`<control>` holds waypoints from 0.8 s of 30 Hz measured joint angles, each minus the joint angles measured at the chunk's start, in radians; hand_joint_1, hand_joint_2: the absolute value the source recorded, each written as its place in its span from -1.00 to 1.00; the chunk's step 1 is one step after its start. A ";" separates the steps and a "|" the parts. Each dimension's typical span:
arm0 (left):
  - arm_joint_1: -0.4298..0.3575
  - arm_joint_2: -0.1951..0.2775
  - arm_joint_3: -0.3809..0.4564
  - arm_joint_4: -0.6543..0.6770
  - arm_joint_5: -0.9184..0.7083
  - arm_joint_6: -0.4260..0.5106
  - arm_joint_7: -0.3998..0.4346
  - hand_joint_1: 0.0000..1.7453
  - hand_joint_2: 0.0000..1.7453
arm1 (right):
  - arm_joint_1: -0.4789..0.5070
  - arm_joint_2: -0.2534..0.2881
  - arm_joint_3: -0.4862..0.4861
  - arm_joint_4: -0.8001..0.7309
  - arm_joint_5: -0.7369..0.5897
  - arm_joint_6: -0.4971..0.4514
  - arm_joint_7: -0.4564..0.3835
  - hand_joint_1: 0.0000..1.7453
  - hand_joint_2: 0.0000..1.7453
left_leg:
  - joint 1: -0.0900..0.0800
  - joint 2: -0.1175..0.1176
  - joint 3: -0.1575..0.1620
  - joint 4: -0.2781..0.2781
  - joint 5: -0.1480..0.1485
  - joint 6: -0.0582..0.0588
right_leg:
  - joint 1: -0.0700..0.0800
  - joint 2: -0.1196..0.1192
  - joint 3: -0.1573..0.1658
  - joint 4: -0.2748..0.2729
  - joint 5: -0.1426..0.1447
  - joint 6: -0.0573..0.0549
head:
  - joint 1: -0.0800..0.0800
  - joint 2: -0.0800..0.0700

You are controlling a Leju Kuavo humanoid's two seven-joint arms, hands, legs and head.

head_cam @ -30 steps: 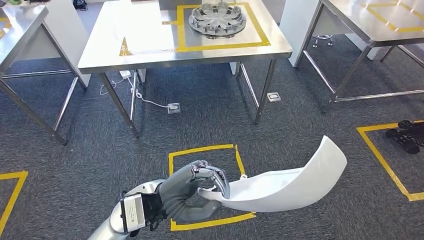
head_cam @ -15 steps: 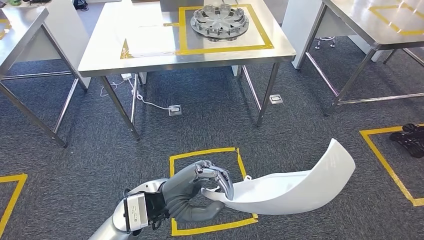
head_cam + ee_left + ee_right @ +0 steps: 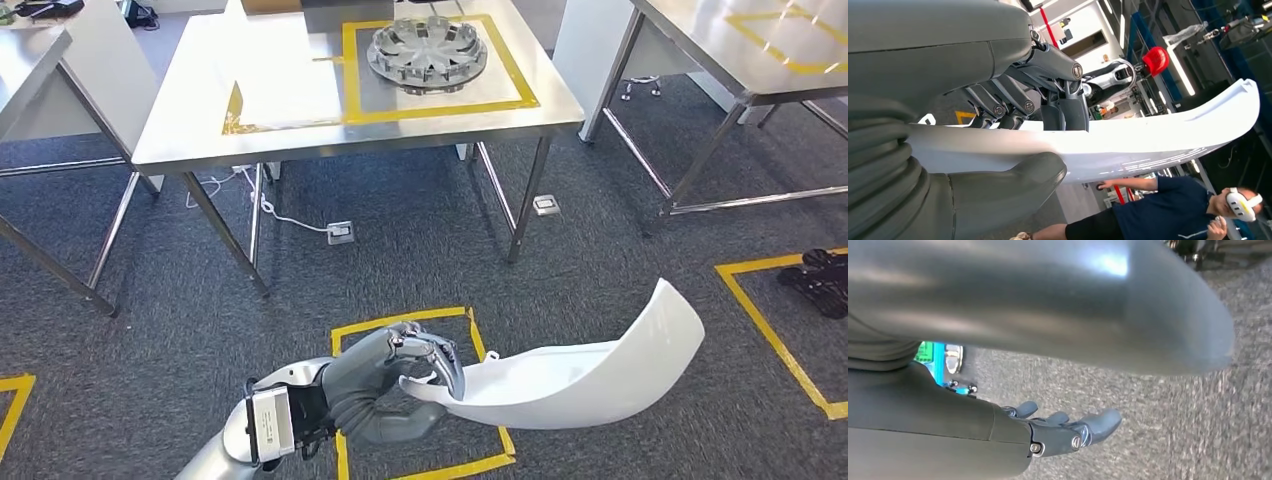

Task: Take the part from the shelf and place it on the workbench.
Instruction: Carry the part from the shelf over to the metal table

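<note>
**Left hand carries white part, bench ahead**

Left hand [image 3: 395, 385] grips one end of the curved white part [image 3: 590, 370], thumb under, fingers [image 3: 1063, 107] over; part hangs above carpet. Right hand [image 3: 1068, 432] hangs empty, fingers loosely apart. Bench [image 3: 200, 130] ahead carries a hubcap [image 3: 428, 55] inside yellow tape. Wrist label unreadable.
</note>
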 joint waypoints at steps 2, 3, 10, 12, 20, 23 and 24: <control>0.000 0.000 0.000 -0.001 0.001 0.000 -0.001 1.00 1.00 | 0.000 0.002 0.000 0.000 0.000 -0.001 0.000 -1.00 -1.00 | 0.003 -0.002 0.017 -0.010 -0.007 0.013 | -0.001 -0.002 0.003 0.017 0.003 0.009 | 0.000 0.000; 0.000 0.000 0.000 -0.002 0.001 0.000 -0.002 1.00 1.00 | -0.001 0.003 0.000 0.000 0.001 -0.001 0.000 -1.00 -1.00 | 0.005 -0.003 0.029 -0.014 -0.011 0.019 | -0.002 -0.004 -0.012 0.045 -0.001 0.012 | 0.002 0.000; 0.013 0.007 0.000 0.004 -0.008 -0.001 -0.013 1.00 1.00 | 0.010 0.008 0.000 0.000 0.000 -0.006 -0.005 -1.00 -1.00 | 0.008 -0.003 0.097 -0.021 -0.068 0.024 | -0.007 -0.012 -0.212 0.211 -0.013 0.028 | 0.012 0.000; 0.015 0.010 0.000 0.005 -0.011 -0.001 -0.017 1.00 1.00 | 0.012 0.010 0.000 0.000 0.000 -0.009 -0.006 -1.00 -1.00 | 0.007 -0.002 0.123 -0.021 -0.091 0.016 | -0.007 -0.019 -0.183 0.083 0.085 0.025 | 0.012 0.000; 0.014 0.018 -0.001 0.006 -0.017 0.022 -0.032 1.00 1.00 | 0.012 0.016 -0.001 0.001 0.010 -0.013 -0.006 -1.00 -1.00 | 0.005 -0.001 0.071 0.129 -0.120 -0.026 | -0.007 -0.015 -0.113 0.001 0.097 -0.025 | 0.010 0.000; 0.022 0.022 -0.002 0.006 -0.018 0.028 -0.033 1.00 1.00 | 0.012 0.016 -0.001 0.001 0.010 -0.013 -0.005 -1.00 -1.00 | 0.005 -0.001 -0.050 0.264 -0.196 -0.032 | -0.007 -0.012 -0.081 0.001 0.067 -0.029 | 0.008 0.000; 0.024 0.023 -0.002 0.006 -0.018 0.029 -0.033 1.00 1.00 | 0.013 0.016 -0.001 0.001 0.010 -0.013 -0.004 -1.00 -1.00 | 0.005 -0.001 -0.068 0.259 -0.200 -0.031 | -0.007 -0.011 -0.067 0.001 0.056 -0.028 | 0.008 0.000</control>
